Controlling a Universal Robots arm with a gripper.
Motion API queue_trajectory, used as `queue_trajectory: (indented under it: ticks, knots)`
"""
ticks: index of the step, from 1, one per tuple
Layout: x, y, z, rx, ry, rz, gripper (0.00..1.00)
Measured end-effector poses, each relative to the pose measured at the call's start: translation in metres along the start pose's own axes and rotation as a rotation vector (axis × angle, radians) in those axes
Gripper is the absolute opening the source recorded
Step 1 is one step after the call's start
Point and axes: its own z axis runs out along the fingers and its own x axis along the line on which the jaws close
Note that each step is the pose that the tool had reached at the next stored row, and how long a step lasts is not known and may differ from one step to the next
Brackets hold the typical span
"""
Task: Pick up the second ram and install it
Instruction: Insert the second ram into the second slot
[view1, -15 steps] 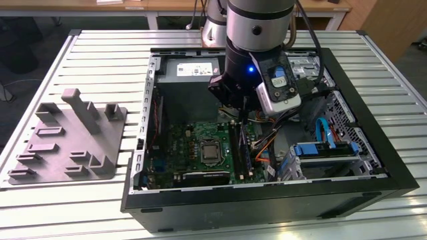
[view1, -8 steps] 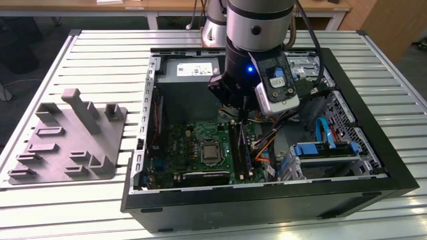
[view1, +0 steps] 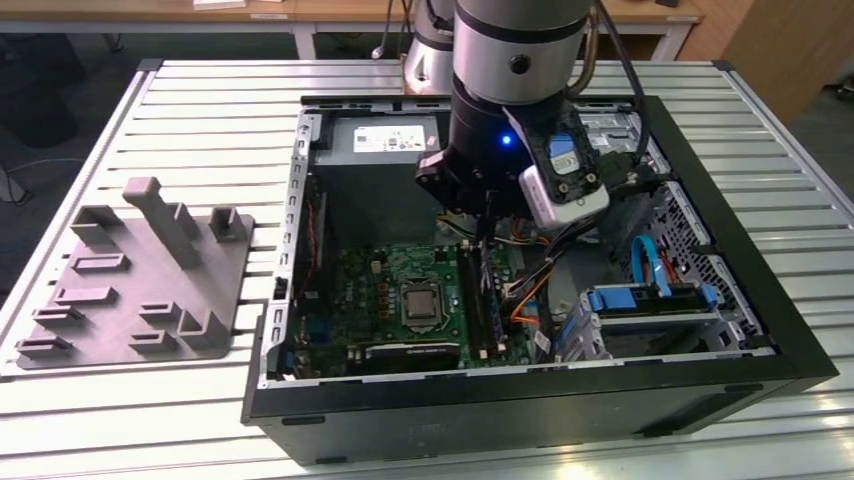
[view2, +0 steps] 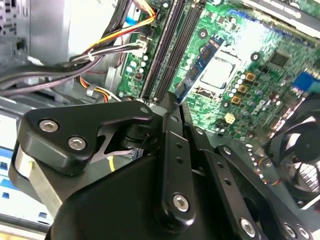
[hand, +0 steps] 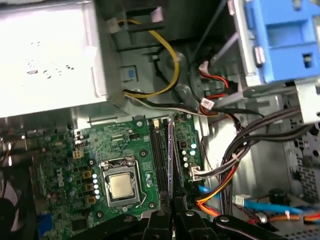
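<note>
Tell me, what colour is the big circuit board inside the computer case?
Green; the circuit board shows best in the first wrist view.

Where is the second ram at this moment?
In the first wrist view the second ram is held on edge in the hand, at the black memory slots between the processor and the cable bundle, inside the computer case.

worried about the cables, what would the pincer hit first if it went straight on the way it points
Most likely the black memory slots: the pincer, shut on the second ram, points down at them, so the stick would touch first. The cables lie off to one side. The gap is unclear.
</note>
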Motion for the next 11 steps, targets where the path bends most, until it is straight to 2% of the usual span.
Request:
queue_trajectory:
  ticks: [9,11]
  knots:
    - [0.0000,0.0000,0.0005,-0.0076,0.0090,-0.162,0.14]
    - [0.0000,0.0000,0.0005,-0.0084,0.0098,-0.179,0.14]
